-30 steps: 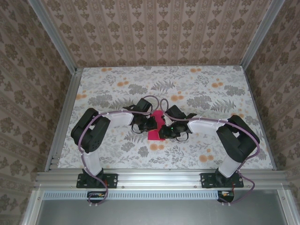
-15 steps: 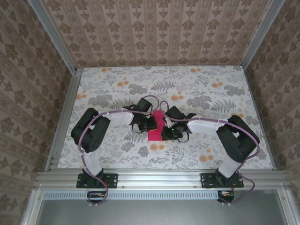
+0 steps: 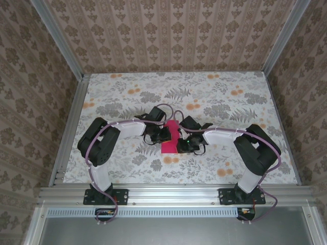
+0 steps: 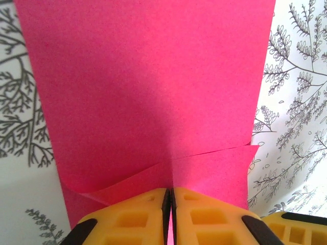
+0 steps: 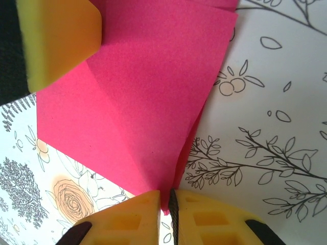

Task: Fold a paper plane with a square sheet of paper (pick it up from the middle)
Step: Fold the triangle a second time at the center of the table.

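We saw the sheet of paper [image 3: 171, 138] near the middle of the table [image 3: 219, 102], btw. the two arms, part-folded w/ layers overlapping. Left tool [image 4: 170, 196] was clamped on the sheet's edge, yellow fingers [image 4: 130, 219] pressed together w/ pink pinched in the seam. Right tool [image 5: 166, 199] likewise gripped a pointed corner, jaws all but meeting on it. Right wrist view: one of the left tool's fingers sat top left, over the paper. Couldn't tell if the sheet touched the table.

Beige damask-patterned wallpaper walls [image 3: 173, 35] enclose the white counter [image 3: 127, 171] printed with grey leaves [image 3: 179, 93] and orange flowers [image 3: 192, 106]. Silver aluminium rails [image 3: 173, 193] frame its edges.
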### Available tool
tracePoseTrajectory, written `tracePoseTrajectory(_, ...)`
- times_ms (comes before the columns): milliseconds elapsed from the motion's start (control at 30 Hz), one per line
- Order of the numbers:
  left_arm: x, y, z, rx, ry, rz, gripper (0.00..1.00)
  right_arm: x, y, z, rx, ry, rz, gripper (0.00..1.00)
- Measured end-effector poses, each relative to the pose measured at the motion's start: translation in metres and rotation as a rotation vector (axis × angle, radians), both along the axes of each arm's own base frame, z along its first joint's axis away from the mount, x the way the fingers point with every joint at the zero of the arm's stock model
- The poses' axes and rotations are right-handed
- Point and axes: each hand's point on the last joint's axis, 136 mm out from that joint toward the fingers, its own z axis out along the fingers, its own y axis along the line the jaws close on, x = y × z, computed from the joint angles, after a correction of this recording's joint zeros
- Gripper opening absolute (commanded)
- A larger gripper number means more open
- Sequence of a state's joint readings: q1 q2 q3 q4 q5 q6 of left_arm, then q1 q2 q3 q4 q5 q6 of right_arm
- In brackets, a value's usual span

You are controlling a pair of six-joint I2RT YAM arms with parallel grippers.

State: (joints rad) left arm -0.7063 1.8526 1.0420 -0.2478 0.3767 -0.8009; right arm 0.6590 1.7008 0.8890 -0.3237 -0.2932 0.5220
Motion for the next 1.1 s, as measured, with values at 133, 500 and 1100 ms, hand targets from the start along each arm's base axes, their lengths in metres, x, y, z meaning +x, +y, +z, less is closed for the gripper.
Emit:
tracePoseTrajectory(133, 0.0, 0.0, 0.0, 0.002, 0.001, 0.0, 0.14, 0.004, 0.001, 0.012, 0.016, -0.033, -0.007, 0.19)
tracePoseTrajectory(500, 0.0, 0.001, 0.0, 0.005, -0.001, 0.002, 0.14, 0.008, 0.014, 0.031, 0.091, -0.07, 0.012, 0.19)
tracePoseTrajectory(1100, 0.0, 0.001, 0.001, 0.006, 0.001, 0.001, 0.14, 0.009, 0.011, 0.004, 0.029, -0.022, 0.009, 0.17)
